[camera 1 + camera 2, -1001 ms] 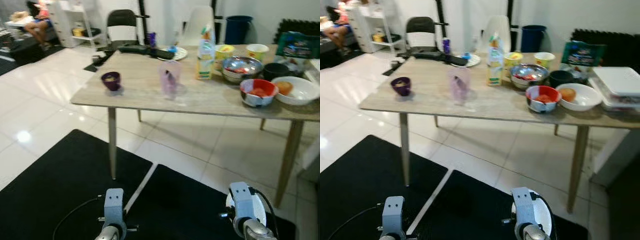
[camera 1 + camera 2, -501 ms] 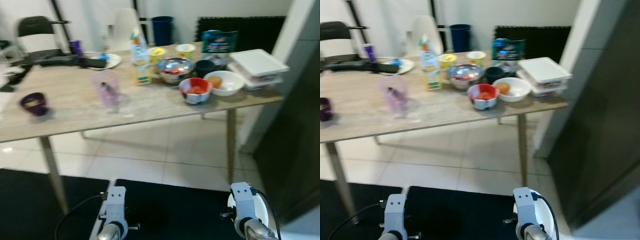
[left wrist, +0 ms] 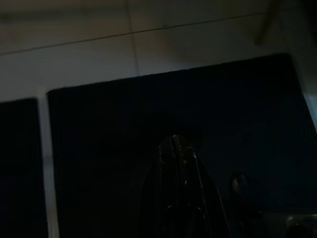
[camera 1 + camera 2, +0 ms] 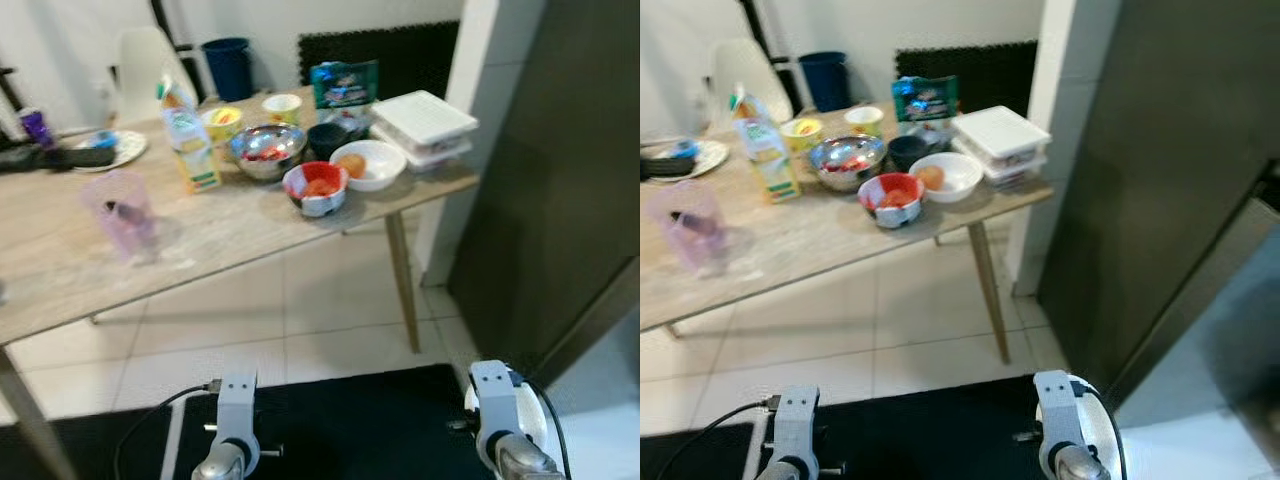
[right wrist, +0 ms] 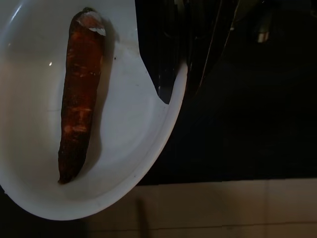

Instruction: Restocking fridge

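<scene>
Closest in, the right hand (image 5: 190, 59) is pinched on the rim of a white plate (image 5: 34, 163) with a single carrot (image 5: 78, 99) lying on it. It's held low at the robot's right side, over the black mat (image 4: 380, 410). The carrot's long axis runs roughly parallel to the fingers, out on the far half of the plate away from the grip, so the load sits off to one side of the pinch (my guess is it'll want to tip that way if the wrist rolls). The left hand (image 3: 176, 163) hangs idle over the same mat; it's really dark, but the two fingers look pressed together with nothing in them.

Going out: the tall dark panel (image 4: 1160, 170) on the robot's right is, I reckon, the fridge, and it's on the plate-carrying side, so the right arm is the nearer one for putting the carrot away.

Further back to the left is the table (image 4: 230, 235) with a red bowl (image 4: 315, 188), a white bowl (image 4: 368, 164), a metal bowl (image 4: 266, 148), a juice carton (image 4: 188, 140), a pinkish cup (image 4: 125, 212), stacked white containers (image 4: 424, 120) and a green bag (image 4: 343, 85). Both the carton and the bag have printing, too blurred to read.
</scene>
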You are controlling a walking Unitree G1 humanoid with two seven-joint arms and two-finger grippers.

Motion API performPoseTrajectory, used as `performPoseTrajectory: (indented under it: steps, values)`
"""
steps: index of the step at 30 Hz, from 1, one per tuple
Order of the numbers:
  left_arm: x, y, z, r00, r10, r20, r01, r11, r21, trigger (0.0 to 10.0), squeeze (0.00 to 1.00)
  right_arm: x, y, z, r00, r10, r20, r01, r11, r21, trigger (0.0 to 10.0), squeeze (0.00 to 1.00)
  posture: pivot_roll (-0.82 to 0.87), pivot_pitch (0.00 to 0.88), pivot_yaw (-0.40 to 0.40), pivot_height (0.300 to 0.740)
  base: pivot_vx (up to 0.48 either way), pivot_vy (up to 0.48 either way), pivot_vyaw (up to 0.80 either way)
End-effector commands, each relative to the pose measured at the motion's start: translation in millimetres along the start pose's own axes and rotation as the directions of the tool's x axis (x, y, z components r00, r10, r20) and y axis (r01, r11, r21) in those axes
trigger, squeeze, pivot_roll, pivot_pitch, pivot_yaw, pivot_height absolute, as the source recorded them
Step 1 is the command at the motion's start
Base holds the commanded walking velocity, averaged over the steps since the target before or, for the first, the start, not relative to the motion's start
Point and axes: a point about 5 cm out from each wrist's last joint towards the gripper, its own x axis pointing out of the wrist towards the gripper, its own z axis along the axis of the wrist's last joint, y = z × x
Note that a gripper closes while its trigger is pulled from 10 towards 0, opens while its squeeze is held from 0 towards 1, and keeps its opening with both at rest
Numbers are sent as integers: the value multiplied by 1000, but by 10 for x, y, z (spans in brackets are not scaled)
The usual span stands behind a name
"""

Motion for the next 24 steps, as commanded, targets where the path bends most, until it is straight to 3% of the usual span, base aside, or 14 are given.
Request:
performPoseTrajectory:
  steps: [1, 24]
  values:
    - [-12, 22, -50, 1000, 12, -23, -12, 1000, -10, 10000, 0, -10, 17, -66, 1000, 0, -25, 0, 1000, 6, 10000, 0, 67, 67, 40, 740, 0, 0, -800]
    - [-10, 55, -47, 999, 20, -28, -20, 1000, -24, 10000, 0, -4, 4, -46, 999, -4, -34, 3, 1000, -28, 10000, 0, 68, 68, 32, 740, 0, 0, -800]
